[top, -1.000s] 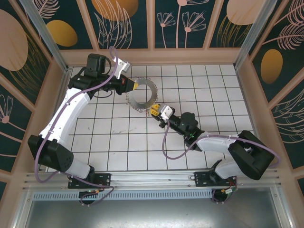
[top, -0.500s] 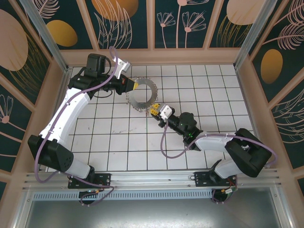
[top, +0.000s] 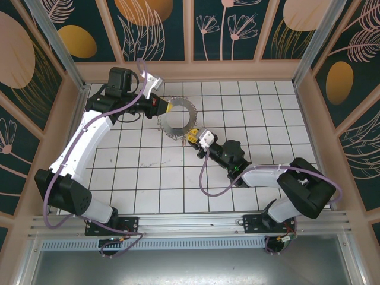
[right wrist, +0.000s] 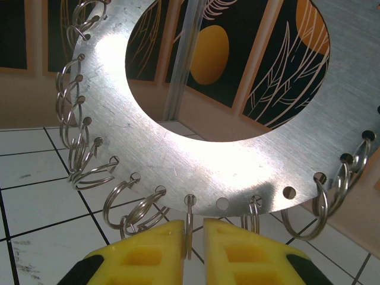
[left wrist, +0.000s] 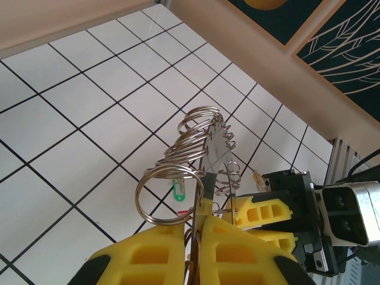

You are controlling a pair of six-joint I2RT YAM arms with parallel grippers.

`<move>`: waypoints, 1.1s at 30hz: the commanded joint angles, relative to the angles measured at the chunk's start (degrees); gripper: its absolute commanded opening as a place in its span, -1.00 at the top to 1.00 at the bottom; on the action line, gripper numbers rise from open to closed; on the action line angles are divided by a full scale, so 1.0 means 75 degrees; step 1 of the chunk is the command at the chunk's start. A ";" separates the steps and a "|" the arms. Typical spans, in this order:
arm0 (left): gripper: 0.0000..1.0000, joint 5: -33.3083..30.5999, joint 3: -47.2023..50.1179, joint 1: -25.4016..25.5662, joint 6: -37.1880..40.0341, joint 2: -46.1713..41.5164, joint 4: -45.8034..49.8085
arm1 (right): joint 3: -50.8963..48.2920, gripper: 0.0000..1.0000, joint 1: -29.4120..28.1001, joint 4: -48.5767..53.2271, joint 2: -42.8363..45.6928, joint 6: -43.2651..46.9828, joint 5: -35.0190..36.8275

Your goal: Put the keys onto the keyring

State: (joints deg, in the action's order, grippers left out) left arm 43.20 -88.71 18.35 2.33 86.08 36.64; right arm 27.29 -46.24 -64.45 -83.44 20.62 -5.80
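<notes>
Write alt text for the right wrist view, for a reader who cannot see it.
The right gripper, its yellow fingers nearly together, is loosely around one small split ring hanging from the keyring, a flat silvery hoop close ahead. More split rings dangle from holes along its rim, above a white tiled floor.

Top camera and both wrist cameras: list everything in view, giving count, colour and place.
keyring: one, silvery plate fringed with wire loops, far centre, off the floor.
green key: one, green, hanging on a keyring loop.
tiled floor: one, white with dark grid, underneath.
wall panels: several, dark teal with leaf prints, all round.
left gripper: one, yellow fingers, shut on the keyring's rim.
right gripper: one, yellow fingers, slightly open around one loop, opposite rim.
</notes>
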 commanded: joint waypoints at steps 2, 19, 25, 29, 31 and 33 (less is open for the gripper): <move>1.00 0.0177 0.0007 0.0015 -0.0077 -0.0251 -0.0251 | 0.0159 0.66 -0.0069 -0.0489 -0.0066 -0.0119 0.0059; 1.00 0.0176 0.0003 0.0021 -0.0077 -0.0269 -0.0273 | 0.0088 0.62 -0.0069 -0.0812 -0.0302 -0.0165 0.0106; 1.00 0.0167 0.0021 0.0016 -0.0076 -0.0297 -0.0269 | 0.0065 0.56 -0.0070 -0.0888 -0.0381 -0.0171 0.0082; 1.00 0.0161 0.0015 0.0014 -0.0080 -0.0298 -0.0266 | -0.0017 0.59 -0.0070 -0.1045 -0.0429 -0.0206 0.0150; 1.00 0.0158 0.0005 0.0014 -0.0085 -0.0298 -0.0250 | -0.0023 0.62 -0.0081 -0.1042 -0.0421 -0.0201 0.0170; 1.00 0.0149 0.0026 0.0015 -0.0089 -0.0308 -0.0246 | -0.0017 0.64 -0.0081 -0.1051 -0.0427 -0.0201 0.0188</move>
State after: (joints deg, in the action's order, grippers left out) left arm 43.20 -88.60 18.35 2.33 85.65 36.62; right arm 27.27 -46.26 -68.62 -86.11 20.40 -5.34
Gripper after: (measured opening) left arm 0.101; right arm 0.184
